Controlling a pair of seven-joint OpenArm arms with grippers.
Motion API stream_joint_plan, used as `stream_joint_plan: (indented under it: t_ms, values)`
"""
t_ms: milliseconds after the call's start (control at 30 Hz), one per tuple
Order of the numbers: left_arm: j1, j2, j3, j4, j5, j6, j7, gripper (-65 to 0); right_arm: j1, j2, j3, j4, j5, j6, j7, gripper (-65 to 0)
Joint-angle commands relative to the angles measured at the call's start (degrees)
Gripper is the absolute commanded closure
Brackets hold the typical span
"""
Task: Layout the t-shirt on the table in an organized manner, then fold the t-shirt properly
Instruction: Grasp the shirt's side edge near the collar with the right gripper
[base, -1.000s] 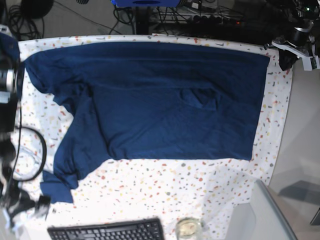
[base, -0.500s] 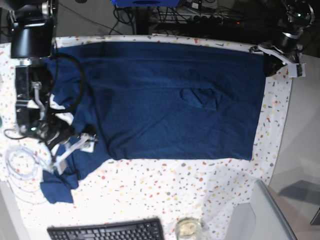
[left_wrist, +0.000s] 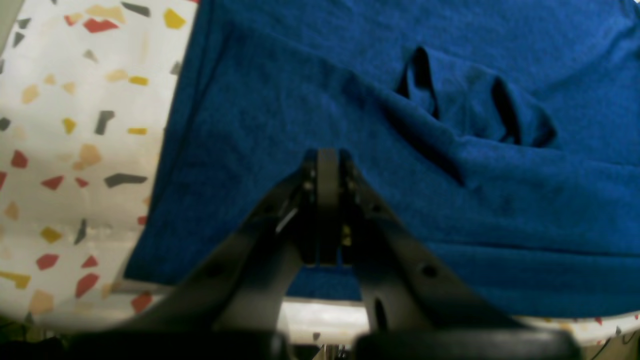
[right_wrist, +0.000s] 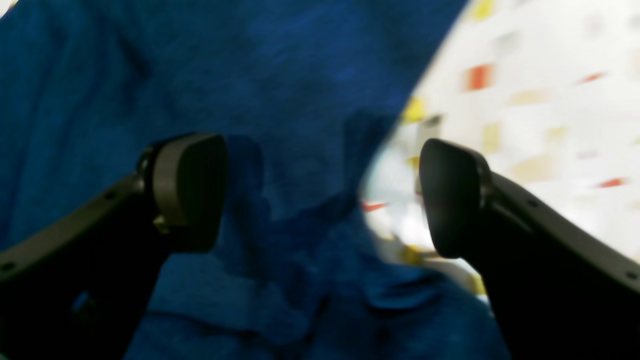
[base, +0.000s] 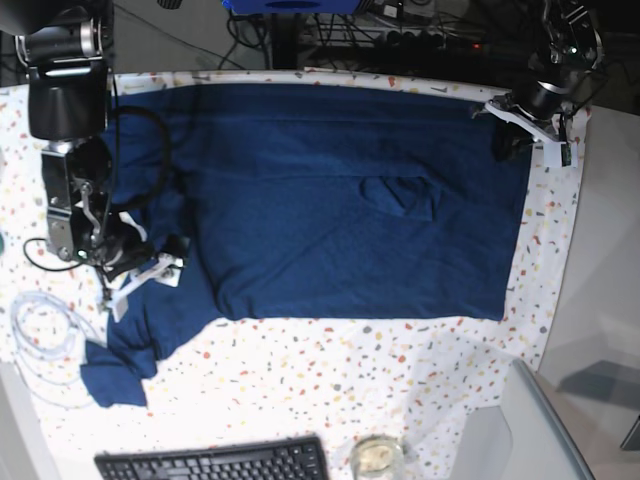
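Observation:
The dark navy t-shirt (base: 340, 200) lies spread across the speckled table (base: 330, 370), with a small raised fold (base: 400, 197) near its middle and a crumpled sleeve (base: 110, 375) at the lower left. My left gripper (base: 503, 140) is at the shirt's far right corner. In the left wrist view the left gripper (left_wrist: 327, 160) is shut just above the t-shirt (left_wrist: 300, 90), with no cloth visible between its jaws. My right gripper (base: 140, 283) hovers open over the bunched left part of the shirt. In the blurred right wrist view the right gripper (right_wrist: 320, 195) spans the t-shirt (right_wrist: 250, 75) edge and the table (right_wrist: 525, 100).
A black keyboard (base: 215, 462) and a glass cup (base: 376, 458) sit at the front edge. A white cable coil (base: 40, 330) lies at the left. A plain grey surface (base: 600, 300) borders the cloth on the right. Cables and equipment run along the back.
My right arm has swung in from the left edge over the shirt's left sleeve area, and its jaws have spread. My left gripper has moved leftward onto the shirt's far right corner.

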Motion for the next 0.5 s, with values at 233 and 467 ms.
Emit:
stream_joint_plan:
  t_ms: [233, 467]
  values:
    - [-1.6, -0.7, -0.6, -4.9, -0.6, -0.4, -1.3, 0.0, 2.2, 0.4, 0.6, 0.8, 0.4, 0.2, 0.3, -13.7]
    - [-1.4, -0.9, -0.6, -5.4, -0.6, -0.4, -1.3, 0.0, 3.5, 0.5, 0.6, 0.6, 0.4, 0.2, 0.5, -0.2]
